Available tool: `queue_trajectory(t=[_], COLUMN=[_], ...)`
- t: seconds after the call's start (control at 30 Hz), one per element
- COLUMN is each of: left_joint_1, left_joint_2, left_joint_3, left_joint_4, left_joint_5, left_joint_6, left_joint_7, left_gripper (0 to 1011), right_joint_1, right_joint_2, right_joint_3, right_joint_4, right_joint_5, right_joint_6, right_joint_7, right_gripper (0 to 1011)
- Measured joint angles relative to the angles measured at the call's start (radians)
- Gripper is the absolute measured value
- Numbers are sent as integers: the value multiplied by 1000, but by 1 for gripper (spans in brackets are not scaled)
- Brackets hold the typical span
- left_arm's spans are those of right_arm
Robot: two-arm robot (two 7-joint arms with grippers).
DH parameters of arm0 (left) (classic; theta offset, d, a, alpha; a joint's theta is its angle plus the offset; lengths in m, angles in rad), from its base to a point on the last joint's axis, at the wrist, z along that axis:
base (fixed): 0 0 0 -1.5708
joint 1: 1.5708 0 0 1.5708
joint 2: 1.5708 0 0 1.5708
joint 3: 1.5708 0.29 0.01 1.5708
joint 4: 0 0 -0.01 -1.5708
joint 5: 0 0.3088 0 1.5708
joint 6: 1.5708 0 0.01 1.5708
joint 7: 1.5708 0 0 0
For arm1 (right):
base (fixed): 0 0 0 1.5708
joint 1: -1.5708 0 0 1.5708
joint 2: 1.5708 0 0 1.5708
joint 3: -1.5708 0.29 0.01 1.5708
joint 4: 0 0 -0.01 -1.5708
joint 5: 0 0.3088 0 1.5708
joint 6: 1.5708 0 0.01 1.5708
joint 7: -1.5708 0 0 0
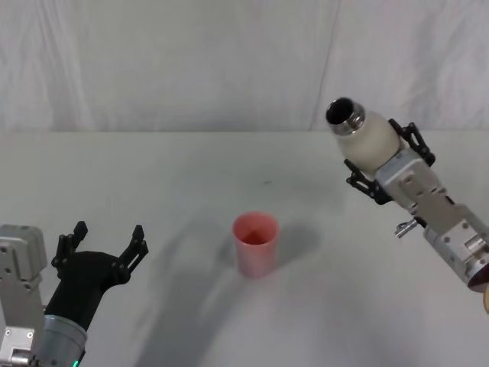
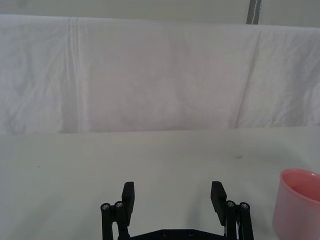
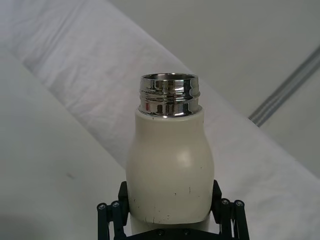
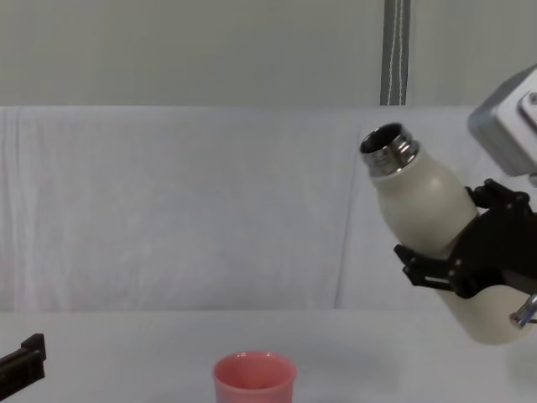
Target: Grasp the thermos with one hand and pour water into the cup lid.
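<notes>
We see the thermos (image 1: pixel 372 140) clamped between the right hand's (image 1: pixel 388 162) fingers (image 4: pixel 436 267), lifted off the worktop (image 1: pixel 191 176) and tilted, its open steel neck aimed toward the cup lid (image 1: pixel 256 243), which stands upright, lower and well apart. The left hand (image 1: pixel 103 246) rests low, fingers spread and empty. We judge pouring not yet begun: next, carry the neck over the cup and tip further.
</notes>
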Motion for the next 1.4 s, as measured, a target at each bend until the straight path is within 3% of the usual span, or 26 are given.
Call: queue_trajectory(t=[0.5, 0.63, 0.93, 1.4], left_joint_1=[0, 0, 0, 0], left_joint_2=[0, 0, 0, 0], left_joint_3=[0, 0, 0, 0], left_joint_4=[0, 0, 0, 0], left_joint_5=[0, 0, 0, 0], left_joint_6=[0, 0, 0, 0], left_joint_7=[0, 0, 0, 0], left_gripper=[1001, 1001, 1001, 1001], right_joint_1=[23, 29, 40, 53], right_joint_2=[34, 45, 50, 58], right_joint_3=[-83, -112, -146, -214], right_joint_4=[23, 26, 37, 62], right_joint_5=[-104, -160, -221, -374], right_joint_6=[-22, -2, 33, 83], right_joint_7=[23, 21, 17, -25], right_gripper=[950, 950, 950, 950])
